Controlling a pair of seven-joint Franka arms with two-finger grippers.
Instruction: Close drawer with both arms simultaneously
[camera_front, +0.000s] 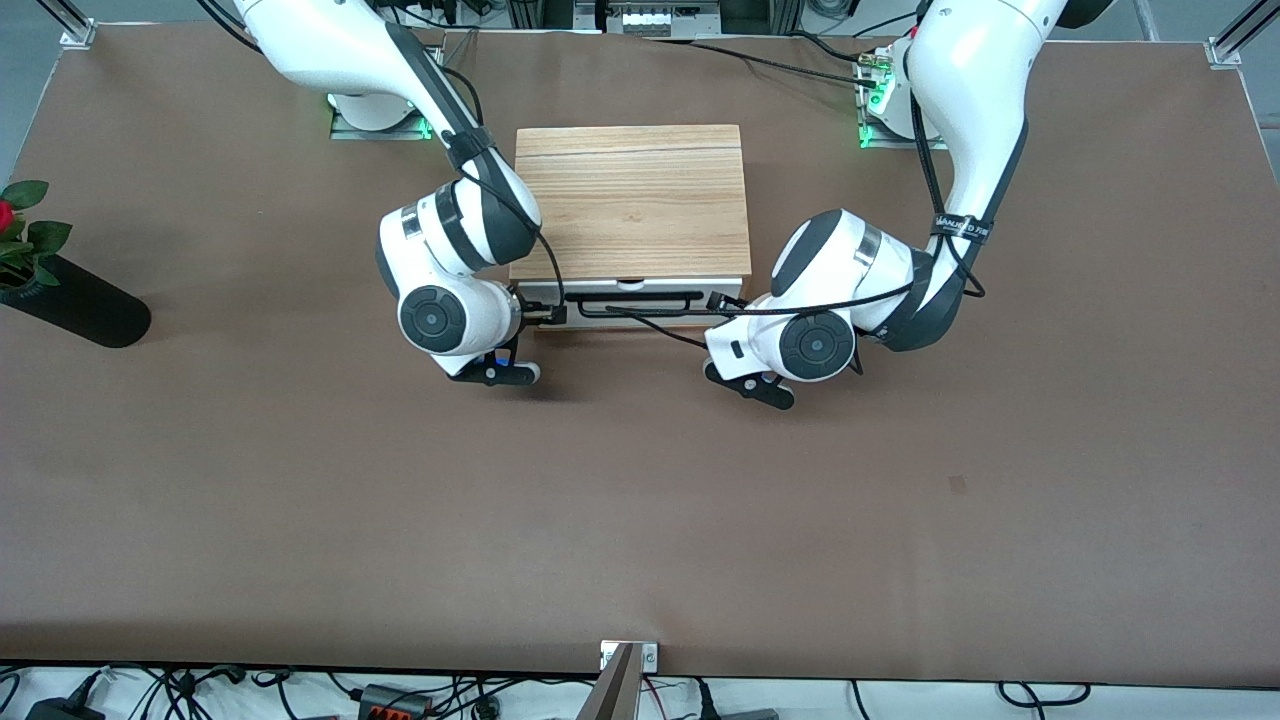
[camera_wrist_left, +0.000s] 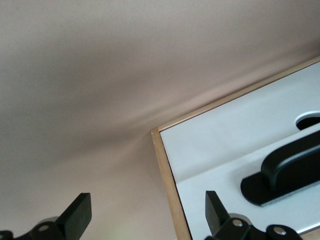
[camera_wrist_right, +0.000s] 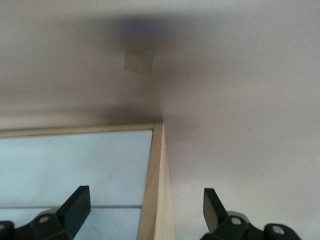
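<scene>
The drawer (camera_front: 632, 297) is seen nearly shut in the wooden box (camera_front: 631, 200) on the brown counter (camera_front: 640, 500). The left end effector (camera_wrist_left: 145, 215) and the right end effector (camera_wrist_right: 145, 212) are held open, one at each front corner of the drawer.

The light-wood box (camera_front: 631, 195) shows a smooth, grained top. Its drawer's white front panel (camera_wrist_left: 235, 135) looks smooth and faintly glossy, edged in pale raw wood. The wide black handle (camera_wrist_left: 285, 172) seems matt plastic or coated metal. The brown table surface (camera_front: 640, 520) is matt.
</scene>
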